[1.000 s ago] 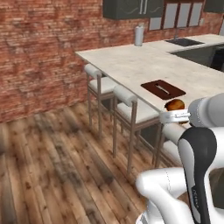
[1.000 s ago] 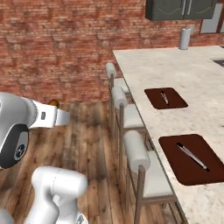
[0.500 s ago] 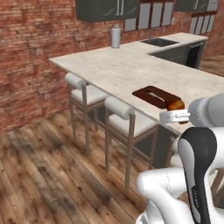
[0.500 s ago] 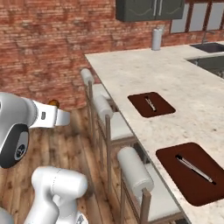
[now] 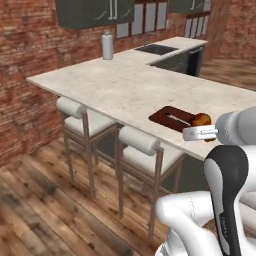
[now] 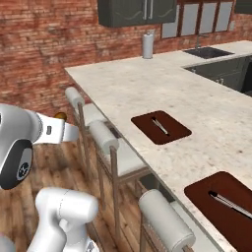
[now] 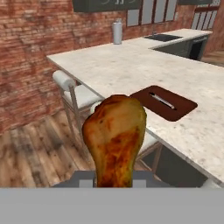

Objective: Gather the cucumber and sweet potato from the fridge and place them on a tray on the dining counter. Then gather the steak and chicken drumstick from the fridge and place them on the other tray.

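My gripper (image 5: pixel 201 132) is shut on a browned chicken drumstick (image 5: pixel 201 120), held out in front of the arm at about counter height. In the hand view the drumstick (image 7: pixel 114 140) stands up large from between the fingers, thick end up. It peeks out as a small brown tip (image 6: pixel 60 116) past the hand in the right base view. A dark brown tray (image 5: pixel 172 117) with a utensil on it lies near the dining counter's (image 5: pixel 115 82) front edge, just behind the drumstick. Two such trays (image 6: pixel 160 127) (image 6: pixel 224 202) lie on the counter. The fridge, cucumber, sweet potato and steak are out of view.
White-cushioned bar stools (image 5: pixel 140 145) (image 5: pixel 77 112) stand along the counter's front over a wood floor. A steel canister (image 5: pixel 107 46) sits at the counter's far end. A sink (image 5: pixel 156 48) and dark cabinets lie beyond, with a brick wall on the left.
The whole scene has shifted as the base drives and turns: the counter and stools sit nearer and more central. The drumstick stays in the gripper.
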Tool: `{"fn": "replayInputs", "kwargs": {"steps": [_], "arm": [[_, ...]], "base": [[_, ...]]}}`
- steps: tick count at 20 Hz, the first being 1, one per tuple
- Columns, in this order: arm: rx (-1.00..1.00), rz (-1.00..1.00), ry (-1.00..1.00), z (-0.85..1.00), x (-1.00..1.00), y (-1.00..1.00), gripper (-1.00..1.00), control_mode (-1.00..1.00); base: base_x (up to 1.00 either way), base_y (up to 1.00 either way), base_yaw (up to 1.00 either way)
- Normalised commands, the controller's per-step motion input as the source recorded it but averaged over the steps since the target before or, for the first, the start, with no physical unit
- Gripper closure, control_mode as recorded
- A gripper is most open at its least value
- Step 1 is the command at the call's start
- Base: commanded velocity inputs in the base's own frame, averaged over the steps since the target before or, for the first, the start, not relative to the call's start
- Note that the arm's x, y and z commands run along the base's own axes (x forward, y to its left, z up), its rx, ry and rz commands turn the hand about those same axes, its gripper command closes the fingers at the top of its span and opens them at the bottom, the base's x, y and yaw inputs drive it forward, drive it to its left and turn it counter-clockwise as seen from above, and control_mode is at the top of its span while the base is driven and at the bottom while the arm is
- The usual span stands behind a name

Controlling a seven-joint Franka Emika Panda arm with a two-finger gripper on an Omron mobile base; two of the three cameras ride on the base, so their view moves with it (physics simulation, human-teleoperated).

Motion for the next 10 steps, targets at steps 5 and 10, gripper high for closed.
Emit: {"fn": "replayInputs", "kwargs": {"steps": [5, 10], "arm": [[0.00, 0.00, 0.00, 0.00, 0.00, 0.00, 1.00, 1.00], [0.00, 0.00, 0.00, 0.00, 0.00, 0.00, 1.00, 1.00]], "base": [[0.54, 0.49, -0.35], [0.47, 0.39, -0.33]]}}
